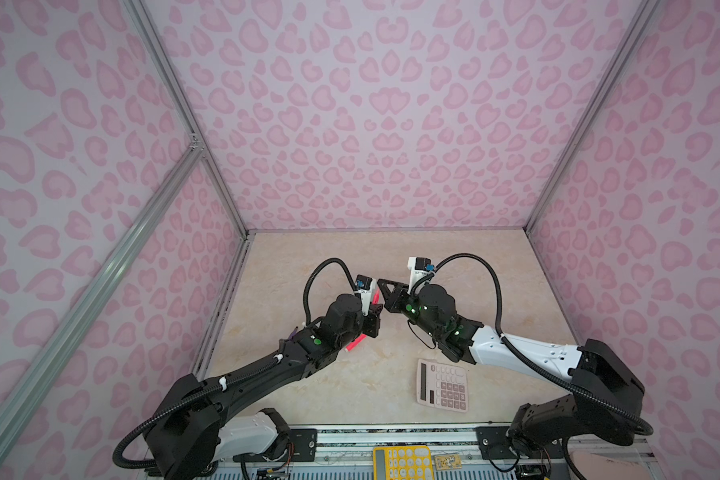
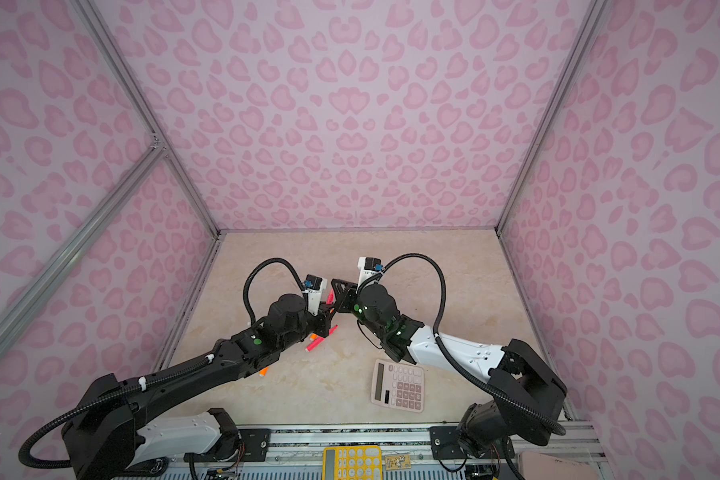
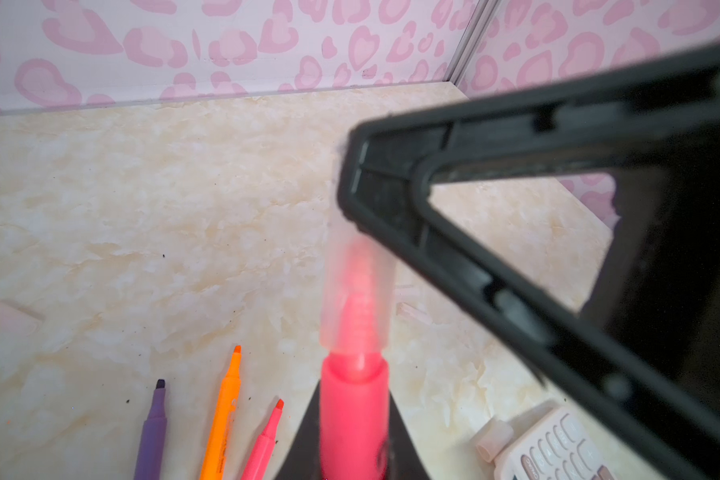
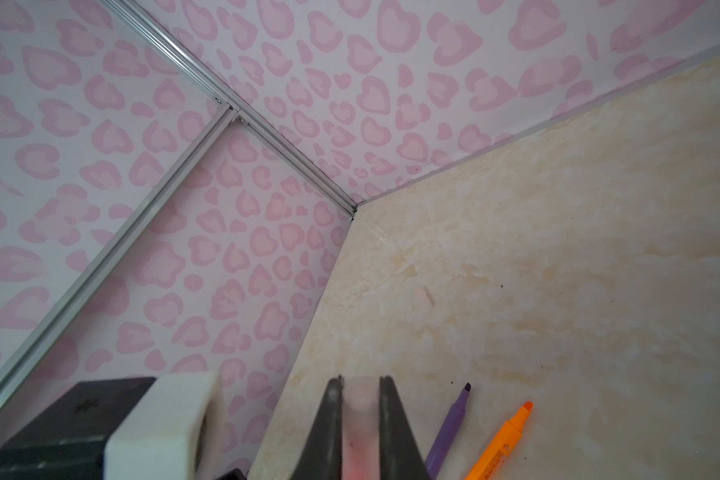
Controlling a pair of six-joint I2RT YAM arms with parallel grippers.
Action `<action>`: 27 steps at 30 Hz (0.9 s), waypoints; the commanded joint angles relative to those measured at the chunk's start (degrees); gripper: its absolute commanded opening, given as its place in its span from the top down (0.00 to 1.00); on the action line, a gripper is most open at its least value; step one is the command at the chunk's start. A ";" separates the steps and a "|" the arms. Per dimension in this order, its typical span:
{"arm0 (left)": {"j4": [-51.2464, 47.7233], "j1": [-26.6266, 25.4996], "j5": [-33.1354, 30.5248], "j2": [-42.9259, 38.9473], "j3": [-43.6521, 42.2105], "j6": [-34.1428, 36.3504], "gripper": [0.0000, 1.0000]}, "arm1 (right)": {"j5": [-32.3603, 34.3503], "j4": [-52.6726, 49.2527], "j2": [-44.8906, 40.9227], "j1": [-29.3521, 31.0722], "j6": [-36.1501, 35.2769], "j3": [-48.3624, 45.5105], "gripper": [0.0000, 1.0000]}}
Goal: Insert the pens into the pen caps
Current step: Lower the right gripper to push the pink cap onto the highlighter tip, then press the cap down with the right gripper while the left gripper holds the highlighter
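left claw (image 3: 355, 399): clamped on pink pen (image 3: 352, 440)
right claw (image 4: 360, 380): pinching clear cap (image 4: 360, 419)
axis: cap in line, half over tip

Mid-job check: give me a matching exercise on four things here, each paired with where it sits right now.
Things:
1 pink pen with its tip in the clear cap
2 clear cap
3 purple pen
4 yellow calculator

Places:
A lying on the table
B on the front rail
C in the right gripper
D in the left gripper

Pairs: 1-D, 2-C, 3-A, 4-B
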 commanded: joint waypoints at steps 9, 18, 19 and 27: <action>6.52 0.83 9.07 -4.02 -0.63 -1.50 0.96 | -6.65 7.64 1.11 -0.03 -2.70 -2.92 1.00; 10.65 4.41 24.43 -4.59 -1.28 -5.46 0.96 | -10.27 21.40 -1.02 -0.29 -3.60 -9.13 1.00; 11.07 4.46 25.34 -4.61 -1.26 -5.67 0.96 | -10.55 22.40 -1.18 -0.27 -3.78 -9.67 1.00; 9.95 4.01 26.16 -4.54 -0.86 -3.97 0.96 | -10.29 23.29 -1.76 -0.34 -4.74 -10.38 0.95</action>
